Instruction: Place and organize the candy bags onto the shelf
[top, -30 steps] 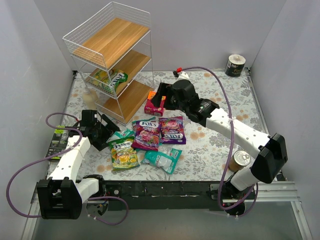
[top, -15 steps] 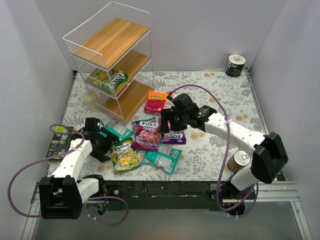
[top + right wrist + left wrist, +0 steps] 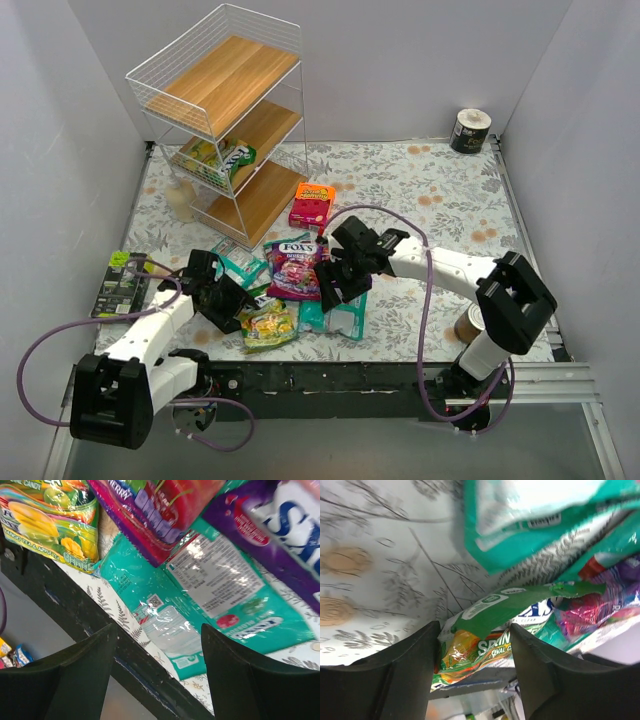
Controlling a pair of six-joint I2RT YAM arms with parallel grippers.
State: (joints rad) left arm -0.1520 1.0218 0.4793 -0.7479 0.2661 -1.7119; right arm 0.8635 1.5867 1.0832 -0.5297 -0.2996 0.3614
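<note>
A: Where do we stand on the task?

B: Early, we judge. One bag (image 3: 222, 158) lies on the middle tier of the shelf (image 3: 220, 85). The others sit in a loose pile on the table (image 3: 440, 200), in front of the shelf and close to the near edge.

A: And our grippers?

B: The right is spread wide, the left partly shut, both low over the pile, holding nothing. The left gripper (image 3: 475, 630) has the raised edge of the green bag (image 3: 268, 326) between its fingers, with the jaws not closed. We can't tell whether either finger touches the foil. The right gripper (image 3: 159, 630) hovers over the teal bag (image 3: 200, 595), which lies flat, one end tucked under the magenta bag (image 3: 295, 268).

A: So the step is a pick.

B: We read it so: left for green, right for teal.

A: What does the next move call for?

B: On the left, we'd close on that raised edge and lift gently, watching that it peels free of its neighbours. The foil looks slick, so a shallow pinch may slip. The right is harder, because the teal bag offers no raised edge and lies just beside the table's drop. We'd come down on a border, or first slide it clear of the magenta bag. After that, we carry to a tier; the top one looks bare.
</note>
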